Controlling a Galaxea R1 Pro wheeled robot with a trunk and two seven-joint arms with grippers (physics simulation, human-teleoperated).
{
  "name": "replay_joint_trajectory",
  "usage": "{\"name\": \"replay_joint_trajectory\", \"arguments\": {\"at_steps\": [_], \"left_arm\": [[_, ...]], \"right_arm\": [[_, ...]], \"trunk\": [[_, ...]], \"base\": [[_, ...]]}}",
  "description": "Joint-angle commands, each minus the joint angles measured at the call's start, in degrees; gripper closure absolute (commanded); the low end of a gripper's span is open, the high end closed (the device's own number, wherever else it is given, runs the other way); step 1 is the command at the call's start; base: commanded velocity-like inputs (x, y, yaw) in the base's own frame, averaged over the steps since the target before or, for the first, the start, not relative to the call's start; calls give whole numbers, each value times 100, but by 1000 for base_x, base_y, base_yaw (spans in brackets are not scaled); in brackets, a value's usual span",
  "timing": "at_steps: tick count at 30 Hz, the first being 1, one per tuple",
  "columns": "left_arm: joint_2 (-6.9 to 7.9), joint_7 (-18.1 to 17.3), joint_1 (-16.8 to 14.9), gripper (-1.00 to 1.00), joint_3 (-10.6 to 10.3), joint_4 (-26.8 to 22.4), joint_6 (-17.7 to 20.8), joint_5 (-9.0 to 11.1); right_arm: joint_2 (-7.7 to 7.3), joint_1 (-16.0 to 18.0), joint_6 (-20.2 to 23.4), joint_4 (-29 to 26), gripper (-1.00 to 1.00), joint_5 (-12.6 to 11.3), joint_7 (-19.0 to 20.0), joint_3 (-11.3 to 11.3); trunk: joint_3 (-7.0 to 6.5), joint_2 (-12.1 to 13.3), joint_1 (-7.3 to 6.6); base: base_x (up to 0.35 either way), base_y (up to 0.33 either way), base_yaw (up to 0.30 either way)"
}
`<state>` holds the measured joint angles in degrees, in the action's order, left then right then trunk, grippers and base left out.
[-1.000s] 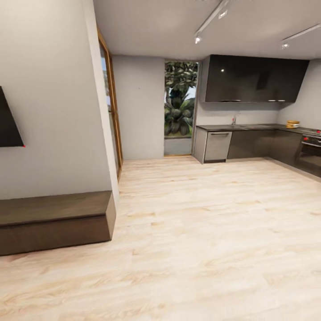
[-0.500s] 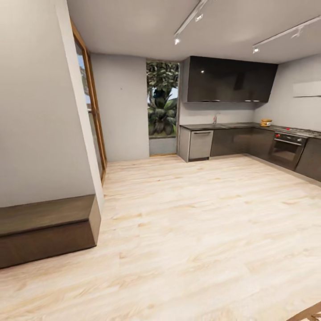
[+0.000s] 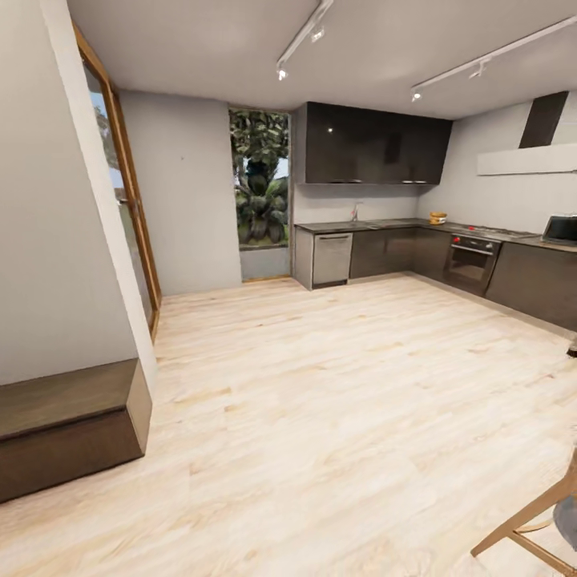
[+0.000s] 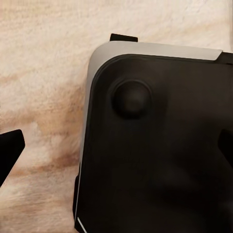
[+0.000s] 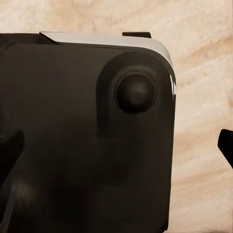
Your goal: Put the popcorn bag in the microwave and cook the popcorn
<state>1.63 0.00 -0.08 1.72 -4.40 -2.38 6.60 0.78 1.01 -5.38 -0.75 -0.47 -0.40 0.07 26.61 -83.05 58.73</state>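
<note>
Popcorn bag cannot be made out at this range. The microwave (image 3: pixel 560 229), pale with a dark door, sits at the far right on the dark worktop (image 3: pixel 377 225) that runs along the back wall and turns the corner down the right-hand wall. On that worktop near the corner sits a small tan-yellow object (image 3: pixel 437 217), too small to identify. Beside it are the hob (image 3: pixel 493 232) and, below, the built-in oven (image 3: pixel 473 263) with red-marked knobs. A white hood (image 3: pixel 525 162) hangs above, and glossy dark wall cabinets (image 3: pixel 373 148) line the back wall over a tap (image 3: pixel 353 211) and a steel-fronted dishwasher (image 3: pixel 330 259). No writing or brand can be read anywhere.

Left of the cabinets a tall window (image 3: pixel 259 188) shows green foliage. Light wood flooring (image 3: pixel 320 385) spreads across the room. A low dark wood bench (image 3: pixel 68 425) stands against the left wall, and a wooden chair leg (image 3: pixel 529 521) enters at the lower right corner.

Compared with half a second ago, the camera has swung right: the microwave and chair have come into view, and the bench has slid toward the left edge.

In each wrist view the dark, grey-rimmed robot base (image 4: pixel 155 141) sits over the floor, with black fingers (image 4: pixel 9 153) at the picture edges, spread wide and holding nothing; the right fingers (image 5: pixel 225 145) are the same.
</note>
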Motion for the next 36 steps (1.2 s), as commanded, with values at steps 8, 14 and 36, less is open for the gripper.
{"name": "replay_joint_trajectory", "arguments": {"at_steps": [8,14,36], "left_arm": [[-3,0,-1,-100,12,0,-15,43],[0,0,-1,-100,12,0,-15,43],[-362,-35,-1,-100,57,16,-1,70]], "right_arm": [[10,5,-23,6,-100,2,-4,1],[10,5,-24,6,-100,20,-4,6],[-15,5,-42,14,-100,56,-1,36]], "trunk": [[6,-3,0],[6,-3,0],[4,-3,0]], "base": [[0,0,-242],[0,0,-242],[37,0,-27]]}}
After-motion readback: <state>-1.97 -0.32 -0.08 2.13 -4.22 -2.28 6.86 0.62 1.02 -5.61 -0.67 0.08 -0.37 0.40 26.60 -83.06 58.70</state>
